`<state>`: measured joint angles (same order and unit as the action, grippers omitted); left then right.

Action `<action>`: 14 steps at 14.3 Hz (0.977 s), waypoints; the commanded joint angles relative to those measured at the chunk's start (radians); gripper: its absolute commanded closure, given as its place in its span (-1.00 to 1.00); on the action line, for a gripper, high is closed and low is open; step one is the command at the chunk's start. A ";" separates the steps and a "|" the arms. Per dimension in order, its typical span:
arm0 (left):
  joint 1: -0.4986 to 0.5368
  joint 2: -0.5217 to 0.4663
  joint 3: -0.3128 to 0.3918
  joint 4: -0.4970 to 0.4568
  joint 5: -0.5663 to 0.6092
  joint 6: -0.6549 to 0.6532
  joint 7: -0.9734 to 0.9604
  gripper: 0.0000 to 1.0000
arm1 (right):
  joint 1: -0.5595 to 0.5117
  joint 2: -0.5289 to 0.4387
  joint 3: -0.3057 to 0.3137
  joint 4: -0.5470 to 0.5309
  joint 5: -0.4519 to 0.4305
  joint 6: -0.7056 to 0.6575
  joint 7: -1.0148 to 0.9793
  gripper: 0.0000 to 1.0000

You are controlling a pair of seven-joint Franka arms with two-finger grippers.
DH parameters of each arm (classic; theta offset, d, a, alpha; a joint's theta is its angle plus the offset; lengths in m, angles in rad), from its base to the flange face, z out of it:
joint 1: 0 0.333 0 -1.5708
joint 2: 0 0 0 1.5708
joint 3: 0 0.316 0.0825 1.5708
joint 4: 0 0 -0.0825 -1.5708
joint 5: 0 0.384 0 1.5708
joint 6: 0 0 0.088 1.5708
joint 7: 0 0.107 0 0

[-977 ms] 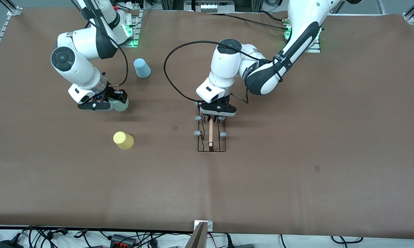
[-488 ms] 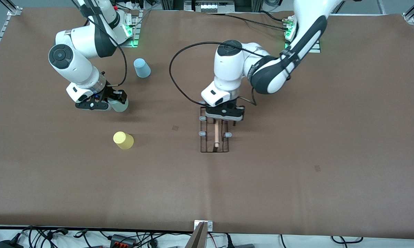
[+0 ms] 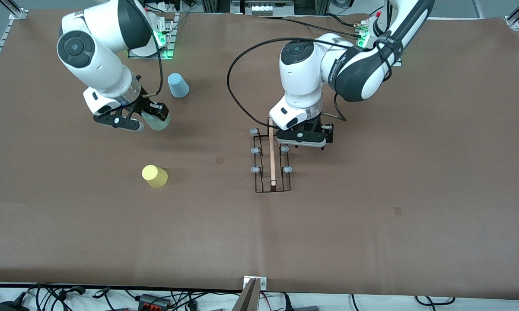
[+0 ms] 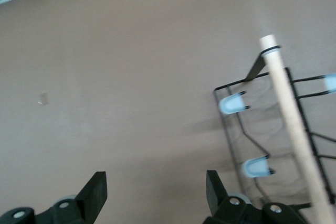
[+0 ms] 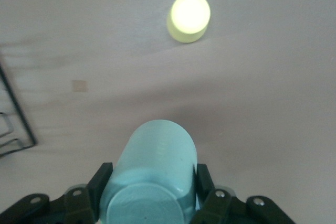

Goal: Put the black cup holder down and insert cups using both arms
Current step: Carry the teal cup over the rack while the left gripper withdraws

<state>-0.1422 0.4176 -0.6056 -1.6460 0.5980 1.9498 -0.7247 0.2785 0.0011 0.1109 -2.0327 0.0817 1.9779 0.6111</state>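
We see the thin black wire cup holder with its pale wooden rod (image 3: 272,157) standing mid-table, rod running twelve to six. Our left gripper (image 3: 302,139) hangs released beside it. Our right gripper (image 3: 140,121) grasps the mint green plastic cup (image 3: 156,122); the holder lies toward its four o'clock.

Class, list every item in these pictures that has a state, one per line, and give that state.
Black cup holder: standing on the table, released, no cups on its pegs.
Mint green cup: gripped by the right pincer, off the table.
Yellow cup: upside down on the table, untouched.
Light blue cup: upside down on the table, untouched.
Left pincer: open, empty, beside the holder.
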 commanded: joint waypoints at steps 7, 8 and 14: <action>0.321 -0.108 -0.006 0.075 -0.298 -0.150 0.496 -1.00 | 0.134 0.163 0.148 0.141 0.047 0.155 0.523 0.78; 0.357 -0.108 -0.006 0.092 -0.331 -0.185 0.522 -1.00 | 0.169 0.198 0.154 0.161 0.037 0.197 0.570 0.78; 0.501 -0.108 -0.008 0.216 -0.348 -0.440 0.717 -1.00 | 0.258 0.347 0.162 0.267 -0.083 0.260 0.697 0.78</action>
<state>0.3347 0.3132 -0.6032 -1.4789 0.2727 1.5846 -0.0616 0.5337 0.3055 0.2738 -1.8193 0.0379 2.2430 1.2795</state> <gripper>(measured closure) 0.000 0.308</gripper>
